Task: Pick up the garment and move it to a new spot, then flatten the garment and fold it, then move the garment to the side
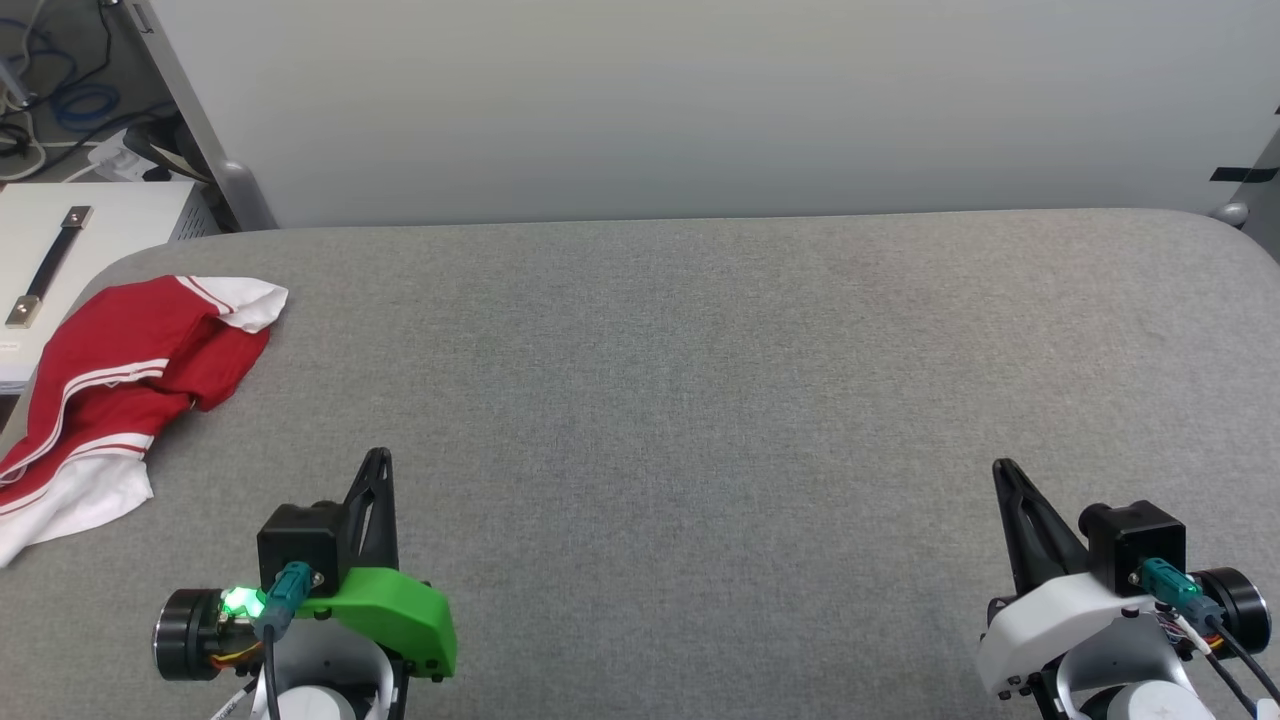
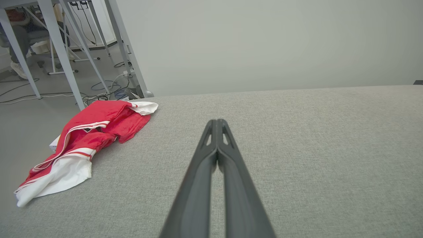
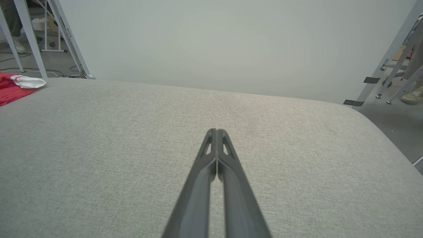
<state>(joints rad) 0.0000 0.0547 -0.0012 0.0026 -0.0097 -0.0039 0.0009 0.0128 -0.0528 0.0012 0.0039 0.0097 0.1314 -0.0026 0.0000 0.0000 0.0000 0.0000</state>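
**Garment [image 1: 130,370] bunched at table [image 1: 700,400] edge**

Head: far left of grey top, with left gripper [image 1: 378,458] and right gripper [image 1: 1003,470] both pinched together, empty, well apart from it.
Left wrist: fingers [image 2: 201,185] touching, garment [image 2: 92,132] ahead-left.
Right wrist: fingers [image 3: 198,198] touching, garment [image 3: 13,87] far left.

We find the garment [image 1: 130,380] on the table [image 1: 700,400], at its far left edge, partly over the side. Our left gripper [image 1: 378,458] hangs near left, well apart from it, and our right gripper [image 1: 1002,468] near right. A wall [image 1: 700,100] stands behind the table.
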